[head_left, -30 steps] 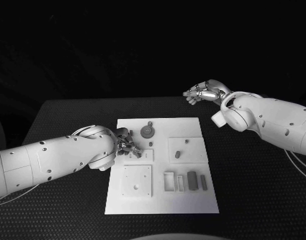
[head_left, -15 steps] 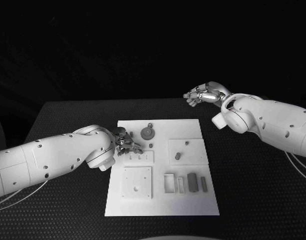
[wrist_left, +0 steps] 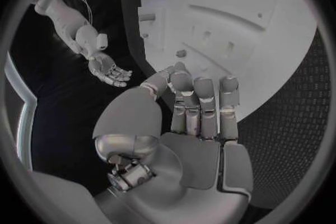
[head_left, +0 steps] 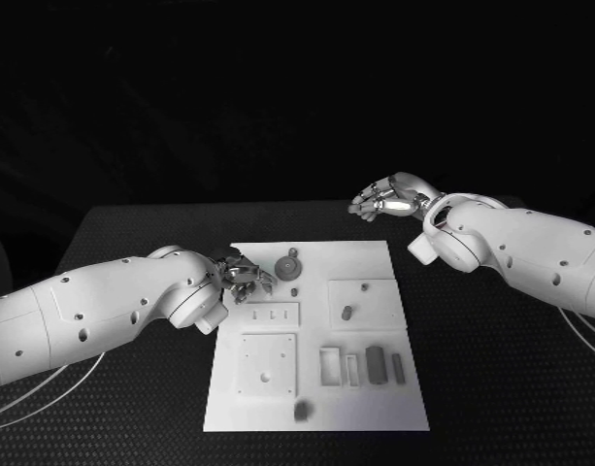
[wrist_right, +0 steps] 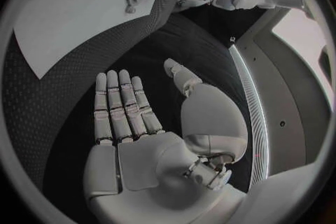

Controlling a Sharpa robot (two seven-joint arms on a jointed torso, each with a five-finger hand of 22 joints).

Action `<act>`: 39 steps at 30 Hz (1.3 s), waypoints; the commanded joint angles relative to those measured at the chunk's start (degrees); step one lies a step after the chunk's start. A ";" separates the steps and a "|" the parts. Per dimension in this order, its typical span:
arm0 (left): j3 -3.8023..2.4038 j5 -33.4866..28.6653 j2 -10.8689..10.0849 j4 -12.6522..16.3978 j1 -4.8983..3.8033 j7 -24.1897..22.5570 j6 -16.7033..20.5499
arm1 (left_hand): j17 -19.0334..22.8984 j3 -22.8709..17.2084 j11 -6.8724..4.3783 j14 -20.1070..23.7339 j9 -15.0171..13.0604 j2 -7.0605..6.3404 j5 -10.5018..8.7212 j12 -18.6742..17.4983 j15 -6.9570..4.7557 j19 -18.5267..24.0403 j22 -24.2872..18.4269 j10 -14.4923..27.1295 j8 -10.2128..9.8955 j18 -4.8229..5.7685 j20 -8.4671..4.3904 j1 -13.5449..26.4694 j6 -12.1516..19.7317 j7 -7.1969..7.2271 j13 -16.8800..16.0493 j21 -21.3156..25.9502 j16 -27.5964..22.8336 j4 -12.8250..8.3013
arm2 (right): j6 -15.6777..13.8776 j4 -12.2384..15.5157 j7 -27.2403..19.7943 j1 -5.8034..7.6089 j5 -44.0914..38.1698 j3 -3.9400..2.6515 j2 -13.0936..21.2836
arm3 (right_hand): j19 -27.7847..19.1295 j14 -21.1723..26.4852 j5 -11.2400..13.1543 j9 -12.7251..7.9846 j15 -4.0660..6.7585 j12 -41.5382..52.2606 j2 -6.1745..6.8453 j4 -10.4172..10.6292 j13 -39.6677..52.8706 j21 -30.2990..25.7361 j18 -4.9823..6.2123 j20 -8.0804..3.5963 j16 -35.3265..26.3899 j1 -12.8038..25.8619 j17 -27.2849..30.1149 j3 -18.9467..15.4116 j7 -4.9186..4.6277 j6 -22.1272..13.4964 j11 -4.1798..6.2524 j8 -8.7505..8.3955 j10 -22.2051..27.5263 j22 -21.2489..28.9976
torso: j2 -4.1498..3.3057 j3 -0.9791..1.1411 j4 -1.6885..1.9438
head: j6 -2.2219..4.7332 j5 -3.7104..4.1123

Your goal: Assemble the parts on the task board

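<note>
Hovering at the far left corner of the task board (head_left: pixel 318 330), my left hand (head_left: pixel 244 276) has its fingers (wrist_left: pixel 201 102) curled down, most likely holding a small part. My right hand (head_left: pixel 392 197) hangs over the bare counter (head_left: pixel 507 369) beyond the board's far right corner, palm flat, fingers straight and close together, carrying nothing.

The parts lie scattered on the white plate: a round piece with a stem (head_left: pixel 289 264) just beside my left fingertips, toward the board's centre; a small peg (head_left: pixel 347 313) on the raised square to the right; two upright bars (head_left: pixel 376 362) near the right edge, their long axes running toward and away from me; and a loose piece (head_left: pixel 302 412) at the near edge.

By my judgement the coming move is to release what my left hand holds; the round piece sits on the inner side of my left hand, almost touching, while my right hand stands well apart. My left is clearly the nearer.
</note>
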State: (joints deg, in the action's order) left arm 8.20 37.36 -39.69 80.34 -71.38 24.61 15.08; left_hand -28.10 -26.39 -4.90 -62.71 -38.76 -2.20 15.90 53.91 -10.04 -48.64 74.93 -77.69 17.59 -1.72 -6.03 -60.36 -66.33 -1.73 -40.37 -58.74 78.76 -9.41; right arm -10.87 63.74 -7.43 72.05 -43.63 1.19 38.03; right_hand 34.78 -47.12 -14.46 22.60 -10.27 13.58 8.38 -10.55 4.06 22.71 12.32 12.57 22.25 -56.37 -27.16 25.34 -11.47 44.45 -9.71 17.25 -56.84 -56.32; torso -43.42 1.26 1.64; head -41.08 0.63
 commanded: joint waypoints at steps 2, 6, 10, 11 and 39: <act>-0.04 -6.30 0.15 -0.11 -0.02 -3.73 2.45 | 0.07 -2.01 0.31 -0.29 0.04 -0.31 -0.02 -0.26 -0.01 -0.45 0.85 0.13 -0.35 0.76 -8.55 0.19 0.55 -0.03 0.10 0.41 0.02 -2.58 | 1.10 1.84 2.82 -0.17 -8.34 -0.01 0.05 | -0.51 0.60 -0.19 -0.11 -0.12 -0.36 0.13 -0.83 0.05 -0.44 0.05 -0.03 -0.49 -1.04 -0.10 0.11 -0.87 -0.30 -0.14 0.27 -0.16 -0.24 | 0.02 -0.03 0.07 | 0.97 -0.03; -0.03 -6.30 0.09 -0.24 -0.02 -3.50 2.80 | 0.08 -2.26 0.33 -0.29 0.00 -0.27 -0.02 -0.25 0.02 -0.46 0.84 0.13 -0.33 0.78 -8.55 0.12 0.61 -0.05 0.10 0.44 0.02 -2.95 | 1.14 3.07 3.40 -0.27 -9.52 0.01 0.03 | -0.60 0.71 -0.19 -0.16 -0.18 -0.42 0.25 -1.15 0.05 -0.54 -0.02 -0.02 -0.61 -1.37 -0.17 0.41 -0.86 -0.30 -0.16 0.30 -0.13 -0.42 | 0.04 0.05 0.04 | 1.36 -0.16; -0.03 -6.14 -0.07 -0.17 -0.02 -3.54 3.11 | 0.08 -2.48 0.32 -0.34 -0.03 -0.13 -0.04 -0.22 0.01 -0.51 0.84 0.11 -0.29 0.78 -8.57 0.03 0.63 -0.04 0.09 0.44 0.05 -3.20 | 0.99 3.95 3.81 -0.40 -10.60 0.03 0.10 | -0.66 0.77 -0.16 -0.20 -0.21 -0.46 0.31 -1.32 0.05 -0.62 -0.07 -0.02 -0.66 -1.54 -0.22 0.61 -0.87 -0.33 -0.18 0.30 -0.11 -0.54 | 0.02 0.01 0.00 | 1.07 -0.12; -0.03 -6.11 -0.10 -0.19 -0.02 -3.54 3.04 | 0.08 -2.49 0.32 -0.34 -0.04 -0.13 -0.04 -0.22 0.01 -0.52 0.84 0.11 -0.29 0.78 -8.57 0.03 0.63 -0.04 0.09 0.44 0.06 -3.22 | 0.93 4.14 3.86 -0.43 -11.16 0.04 0.14 | -0.66 0.76 -0.15 -0.21 -0.21 -0.47 0.32 -1.33 0.05 -0.62 -0.07 -0.02 -0.66 -1.55 -0.23 0.62 -0.87 -0.33 -0.18 0.30 -0.11 -0.55 | 0.00 0.00 -0.02 | 1.14 -0.13; -0.03 -6.17 -0.25 -1.36 -0.04 -6.98 1.64 | 0.23 -1.99 0.71 -0.17 0.22 -1.67 -0.42 -0.36 0.26 -0.67 0.72 0.56 -1.02 0.97 -8.47 2.73 2.28 -0.48 0.15 0.63 -0.16 -2.79 | 0.21 6.17 2.21 -0.59 -12.76 0.08 1.15 | -0.35 0.42 0.22 -0.28 -0.09 -0.31 0.72 -2.37 0.17 -0.70 -0.08 -0.08 -0.56 -2.48 -0.69 1.45 -0.75 0.00 -0.02 0.60 -0.57 -1.23 | 0.20 -0.01 -0.01 | -0.08 -0.27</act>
State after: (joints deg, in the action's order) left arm 8.21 31.60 -40.05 79.07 -71.37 20.29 17.60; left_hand -27.90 -28.52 -4.36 -63.08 -38.75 -3.93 15.47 53.77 -9.55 -49.05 74.90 -77.16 16.65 -1.73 -6.03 -57.95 -64.86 -1.71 -40.27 -58.30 78.76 -12.05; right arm -10.75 69.68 -4.11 71.50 -55.41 1.28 39.19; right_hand 34.37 -46.76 -14.48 22.41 -10.63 13.46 9.15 -12.67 4.17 22.38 11.94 12.58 21.91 -58.45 -27.80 26.83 -11.47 44.45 -9.72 17.55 -56.83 -57.51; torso -43.35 1.26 1.63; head -41.03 0.48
